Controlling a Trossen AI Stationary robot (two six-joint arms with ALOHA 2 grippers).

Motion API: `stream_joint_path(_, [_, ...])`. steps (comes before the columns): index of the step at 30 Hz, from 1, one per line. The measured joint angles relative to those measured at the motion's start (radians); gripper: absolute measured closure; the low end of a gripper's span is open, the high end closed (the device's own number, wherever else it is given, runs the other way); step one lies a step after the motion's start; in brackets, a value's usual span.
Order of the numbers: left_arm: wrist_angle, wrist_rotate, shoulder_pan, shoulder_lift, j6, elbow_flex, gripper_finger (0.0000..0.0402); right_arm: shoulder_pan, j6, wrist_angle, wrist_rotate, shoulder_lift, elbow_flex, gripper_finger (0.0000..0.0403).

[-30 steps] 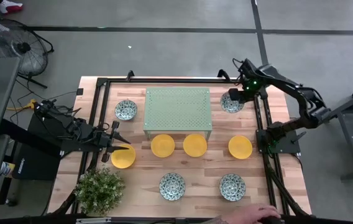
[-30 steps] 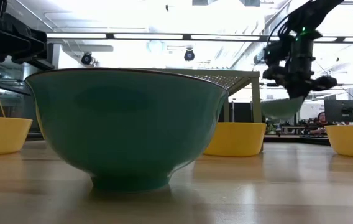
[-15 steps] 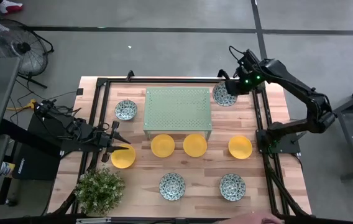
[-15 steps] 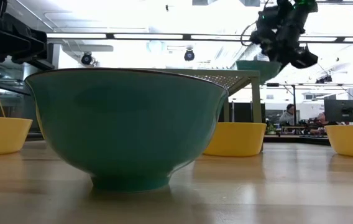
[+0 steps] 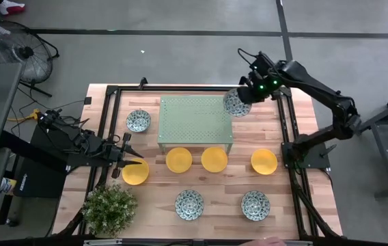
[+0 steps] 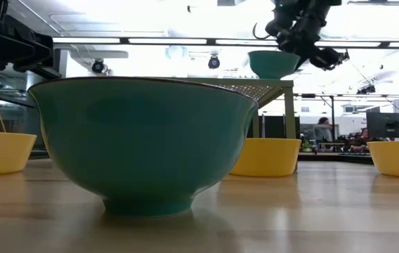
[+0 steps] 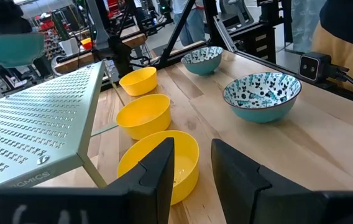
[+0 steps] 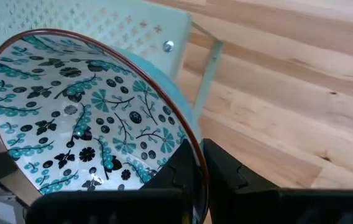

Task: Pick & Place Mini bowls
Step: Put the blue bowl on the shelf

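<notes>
Jaws of the left arm [image 5: 91,147] parted, fingers [image 7: 158,174] apart with nothing between them, well above the surface [image 5: 262,137] near its left edge. Just beside them, the leftmost yellow bowl [image 5: 135,172], resting on the wood and not gripped. Toward the near left corner, a leafy potted plant [image 5: 109,207]. Farther back on the same side, a patterned bowl [image 5: 138,121], sitting just left of the pale green perforated stand [image 5: 196,119].

Along the stand's near edge, two yellow bowls side by side: the second yellow bowl [image 5: 178,160] and the third yellow bowl [image 5: 214,159], both upright. Nearer the front edge, a front patterned bowl [image 5: 189,204], well apart from the yellow row; seen large and teal-sided in the low view [image 6: 143,140]. To its right, another front patterned bowl [image 5: 255,205].

Over the stand's far right corner, the lifted patterned bowl [image 5: 236,102], clear of the perforated top and tilted in the right wrist view [image 8: 83,118]. Jaws of the right arm [image 5: 317,92] clamped on its rim, one finger [image 8: 186,171] inside and the other outside. Seen from table height, the same bowl [image 6: 273,63] hanging in the air above the stand's top. Right of the yellow row and set apart from it, the fourth yellow bowl [image 5: 264,161].
</notes>
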Motion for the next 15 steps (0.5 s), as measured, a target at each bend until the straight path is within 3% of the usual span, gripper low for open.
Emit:
stream_joint_path(6, [0.0, 0.0, 0.0, 0.0, 0.0, 0.0, 0.0298, 0.065, 0.006, -0.038, -0.056, 0.088, 0.094, 0.0392])
stream_joint_path(15, [0.0, 0.0, 0.0, 0.0, 0.0, 0.0, 0.0298, 0.123, 0.001, -0.078, -0.05, 0.239, 0.226, 0.0391])
